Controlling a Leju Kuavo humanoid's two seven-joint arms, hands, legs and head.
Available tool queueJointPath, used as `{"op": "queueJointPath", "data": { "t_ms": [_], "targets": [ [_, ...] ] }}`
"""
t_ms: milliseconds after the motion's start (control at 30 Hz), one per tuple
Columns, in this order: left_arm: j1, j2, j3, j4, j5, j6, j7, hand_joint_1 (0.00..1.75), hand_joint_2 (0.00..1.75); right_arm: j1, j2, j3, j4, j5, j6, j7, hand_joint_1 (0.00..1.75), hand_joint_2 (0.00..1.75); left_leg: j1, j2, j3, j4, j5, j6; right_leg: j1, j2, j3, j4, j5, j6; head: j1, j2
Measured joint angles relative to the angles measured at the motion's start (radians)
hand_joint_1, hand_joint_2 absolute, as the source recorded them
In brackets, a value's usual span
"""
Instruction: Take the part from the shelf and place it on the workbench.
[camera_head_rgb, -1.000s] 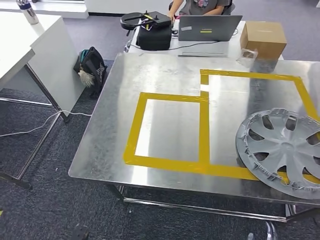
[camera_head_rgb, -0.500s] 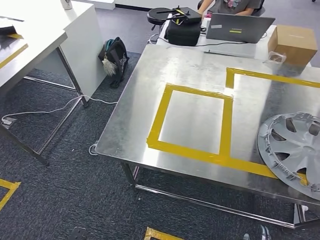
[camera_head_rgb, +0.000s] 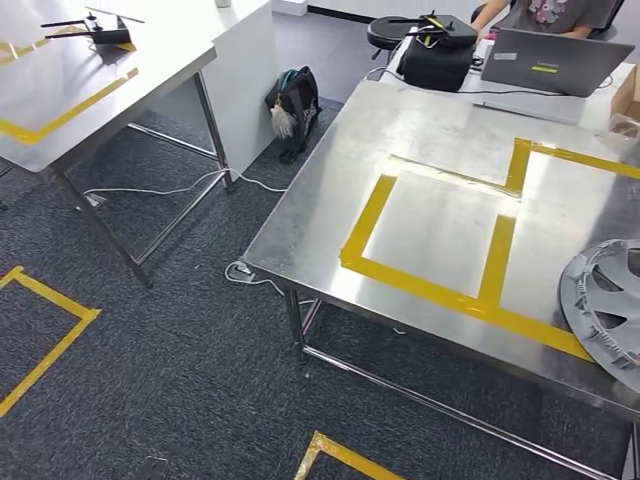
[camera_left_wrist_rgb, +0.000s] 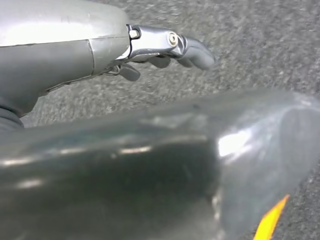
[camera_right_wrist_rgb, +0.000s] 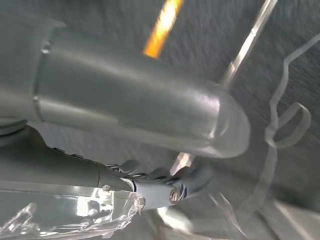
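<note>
Head view looks down on a shiny steel table (camera_head_rgb: 423, 150) marked with yellow tape rectangles (camera_head_rgb: 453, 295). A grey plastic wheel cover with curved spokes (camera_head_rgb: 604, 305) lies flat on this table at its right side, partly cut off by the picture edge, overlapping the tape line. Judging from this, the part is already set down on the workbench, so the placing step looks done; the next move would call for a fresh part from the shelf, which is not visible. A second white table with yellow tape (camera_head_rgb: 90, 80) stands well apart to the left across dark carpet. In the left wrist view, the left hand (camera_left_wrist_rgb: 166, 47) hangs over the carpet, fingers loosely extended, holding nothing. In the right wrist view, the right hand (camera_right_wrist_rgb: 170, 187) hangs likewise, blurred, fingers apart and empty; thin clear plastic film (camera_right_wrist_rgb: 71, 212) wraps its cover.
</note>
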Motion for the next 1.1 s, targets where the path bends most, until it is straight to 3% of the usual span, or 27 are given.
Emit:
{"op": "queueJointPath", "data": {
  "t_ms": [33, 67, 133, 167, 200, 233, 267, 300, 367, 400, 467, 500, 533, 600, 633, 667, 700, 733, 800, 867, 900, 967, 1000, 1033, 1100],
  "targets": [
    [0.003, 0.0, 0.001, 0.0, -0.005, 0.0, 0.0, 0.0, 0.0, -0.015, -0.001, -0.029, 0.03, -0.007, 0.023, 0.003, 0.0, 0.0, 0.001, 0.022, -0.011, 0.025, -0.034, -0.004, -0.001, -0.015, -0.009, -0.002, 0.012, -0.006, -0.004, 0.0],
    [0.003, 0.0, 0.002, 0.0, -0.01, 0.0, 0.0, 0.0, 0.0, -0.028, -0.002, -0.055, 0.059, -0.012, 0.039, 0.005, 0.0, 0.0, 0.002, 0.051, -0.027, 0.072, -0.087, -0.008, -0.002, -0.03, -0.02, -0.003, 0.023, -0.01, -0.006, 0.0],
    [0.0, -0.002, 0.002, 0.0, -0.018, 0.0, 0.0, 0.0, 0.0, -0.045, -0.005, -0.101, 0.11, -0.018, 0.057, 0.009, 0.0, 0.0, 0.008, 0.088, -0.06, 0.208, -0.19, -0.022, -0.002, -0.064, -0.045, -0.003, 0.043, -0.011, -0.01, 0.0],
    [-0.001, -0.004, 0.002, 0.0, -0.02, 0.0, 0.0, 0.0, 0.0, -0.052, -0.007, -0.119, 0.13, -0.019, 0.061, 0.01, 0.0, 0.0, 0.013, 0.094, -0.069, 0.267, -0.21, -0.029, -0.002, -0.083, -0.057, -0.002, 0.053, -0.01, -0.009, 0.0],
    [-0.001, -0.004, 0.002, 0.0, -0.021, 0.0, 0.0, 0.0, 0.0, -0.059, -0.009, -0.134, 0.148, -0.019, 0.063, 0.01, 0.0, 0.0, 0.018, 0.097, -0.064, 0.3, -0.204, -0.036, -0.003, -0.1, -0.069, 0.0, 0.063, -0.007, -0.009, 0.0],
    [0.0, -0.005, 0.002, 0.0, -0.021, 0.0, 0.0, 0.0, 0.0, -0.067, -0.011, -0.145, 0.163, -0.02, 0.063, 0.01, 0.0, 0.0, 0.024, 0.1, -0.043, 0.297, -0.18, -0.042, -0.003, -0.115, -0.081, 0.002, 0.072, -0.003, -0.009, 0.0],
    [0.001, -0.005, 0.002, 0.0, -0.021, 0.0, 0.0, 0.0, 0.0, -0.074, -0.012, -0.155, 0.175, -0.02, 0.064, 0.011, 0.0, 0.0, 0.029, 0.111, -0.001, 0.256, -0.153, -0.048, -0.005, -0.129, -0.093, 0.006, 0.08, 0.002, -0.009, 0.0],
    [0.001, -0.006, 0.002, 0.0, -0.021, 0.0, 0.0, 0.0, 0.0, -0.08, -0.014, -0.162, 0.185, -0.02, 0.064, 0.011, 0.0, 0.0, 0.033, 0.136, 0.057, 0.188, -0.136, -0.055, -0.005, -0.141, -0.103, 0.011, 0.086, 0.008, -0.01, 0.0],
    [-0.004, -0.008, 0.002, 0.0, -0.023, 0.001, 0.0, 0.0, 0.0, -0.089, -0.018, -0.176, 0.201, -0.019, 0.065, 0.011, 0.0, 0.0, 0.033, 0.185, 0.162, 0.044, -0.141, -0.054, -0.004, -0.166, -0.12, 0.027, 0.092, 0.02, -0.011, 0.0],
    [-0.006, -0.009, 0.002, 0.001, -0.027, 0.001, 0.0, 0.0, 0.0, -0.093, -0.021, -0.182, 0.209, -0.018, 0.066, 0.013, 0.0, 0.0, 0.029, 0.195, 0.185, 0.004, -0.151, -0.046, -0.004, -0.178, -0.125, 0.034, 0.097, 0.026, -0.011, 0.0],
    [-0.005, -0.009, 0.001, 0.001, -0.042, 0.001, 0.002, 0.0, 0.0, -0.106, -0.027, -0.195, 0.234, -0.011, 0.073, 0.019, 0.0, 0.0, 0.022, 0.177, 0.179, -0.015, -0.154, -0.019, -0.01, -0.195, -0.131, 0.041, 0.105, 0.04, -0.01, 0.0],
    [-0.002, -0.009, 0.001, 0.001, -0.053, 0.002, 0.003, 0.0, 0.0, -0.113, -0.032, -0.203, 0.251, -0.004, 0.078, 0.022, 0.0, 0.0, 0.02, 0.168, 0.17, -0.014, -0.147, -0.007, -0.014, -0.18, -0.137, 0.048, 0.096, 0.047, -0.01, 0.0],
    [0.001, -0.009, 0.0, 0.001, -0.063, 0.002, 0.004, 0.0, 0.0, -0.117, -0.037, -0.21, 0.268, 0.004, 0.083, 0.025, 0.0, 0.0, 0.02, 0.158, 0.16, -0.015, -0.138, 0.006, -0.018, -0.152, -0.146, 0.068, 0.071, 0.053, -0.009, 0.0],
    [0.0, -0.009, -0.005, 0.001, -0.083, 0.006, 0.004, 0.0, 0.0, -0.123, -0.049, -0.224, 0.304, 0.021, 0.087, 0.027, 0.0, 0.0, 0.016, 0.134, 0.132, -0.016, -0.114, 0.023, -0.021, -0.083, -0.179, 0.168, -0.022, 0.058, -0.008, 0.0],
    [-0.003, -0.01, -0.007, 0.001, -0.088, 0.009, 0.004, 0.0, 0.0, -0.126, -0.055, -0.23, 0.322, 0.031, 0.086, 0.026, 0.0, 0.0, 0.013, 0.119, 0.115, -0.015, -0.101, 0.027, -0.02, -0.065, -0.197, 0.236, -0.066, 0.056, -0.008, 0.0],
    [-0.004, -0.012, -0.008, 0.001, -0.092, 0.011, 0.004, 0.0, 0.0, -0.131, -0.061, -0.236, 0.338, 0.04, 0.082, 0.026, 0.0, 0.0, 0.01, 0.104, 0.098, -0.014, -0.087, 0.029, -0.018, -0.058, -0.208, 0.293, -0.091, 0.053, -0.007, 0.0],
    [-0.003, -0.013, -0.009, 0.001, -0.093, 0.013, 0.003, 0.0, 0.0, -0.136, -0.067, -0.24, 0.353, 0.051, 0.077, 0.025, 0.0, 0.0, 0.007, 0.09, 0.081, -0.014, -0.073, 0.029, -0.015, -0.055, -0.206, 0.323, -0.092, 0.048, -0.007, 0.0],
    [-0.001, -0.015, -0.009, 0.001, -0.094, 0.014, 0.003, 0.0, 0.0, -0.143, -0.074, -0.243, 0.367, 0.062, 0.071, 0.023, 0.0, 0.0, 0.005, 0.077, 0.064, -0.013, -0.059, 0.029, -0.012, -0.052, -0.189, 0.32, -0.073, 0.042, -0.008, 0.0],
    [0.002, -0.016, -0.009, 0.001, -0.095, 0.015, 0.001, 0.0, 0.0, -0.155, -0.085, -0.245, 0.392, 0.08, 0.06, 0.022, 0.0, 0.0, 0.004, 0.05, 0.032, -0.013, -0.031, 0.024, -0.008, -0.028, -0.102, 0.209, -0.018, 0.03, -0.007, 0.0],
    [0.001, -0.017, -0.009, 0.001, -0.096, 0.016, -0.001, 0.0, 0.0, -0.166, -0.095, -0.248, 0.414, 0.092, 0.051, 0.021, 0.0, 0.0, 0.002, 0.025, 0.01, -0.012, -0.004, 0.016, -0.007, 0.013, -0.004, 0.058, -0.013, 0.021, -0.008, 0.0],
    [0.001, -0.018, -0.008, 0.001, -0.095, 0.016, -0.002, 0.0, 0.0, -0.17, -0.099, -0.25, 0.423, 0.096, 0.046, 0.02, 0.0, 0.0, 0.003, 0.014, 0.004, -0.013, 0.008, 0.011, -0.007, 0.026, 0.021, 0.013, -0.022, 0.019, -0.008, -0.001],
    [0.006, -0.018, -0.006, 0.001, -0.093, 0.016, -0.002, 0.0, 0.0, -0.176, -0.105, -0.254, 0.44, 0.104, 0.041, 0.02, 0.0, 0.0, 0.004, -0.007, 0.0, -0.02, 0.032, -0.002, -0.004, 0.014, 0.018, -0.002, -0.02, 0.015, -0.007, -0.001],
    [0.009, -0.018, -0.005, 0.001, -0.092, 0.016, -0.002, 0.0, 0.0, -0.18, -0.107, -0.256, 0.448, 0.107, 0.039, 0.02, 0.0, 0.0, 0.005, -0.007, -0.006, -0.019, 0.03, -0.008, -0.005, 0.002, 0.011, -0.003, -0.011, 0.009, -0.007, -0.002],
    [0.013, -0.018, -0.003, 0.001, -0.092, 0.015, -0.002, 0.0, 0.0, -0.183, -0.109, -0.258, 0.454, 0.112, 0.039, 0.02, 0.0, 0.0, 0.004, 0.006, -0.015, -0.006, 0.007, -0.012, -0.006, -0.011, 0.0, -0.003, 0.002, 0.002, -0.011, -0.001],
    [0.016, -0.019, -0.001, 0.001, -0.091, 0.009, -0.002, 0.0, 0.0, -0.185, -0.114, -0.26, 0.465, 0.125, 0.036, 0.02, 0.0, 0.0, 0.003, 0.056, -0.044, 0.083, -0.101, -0.019, -0.007, -0.041, -0.028, -0.005, 0.029, -0.008, -0.022, -0.001]
  ]
}}
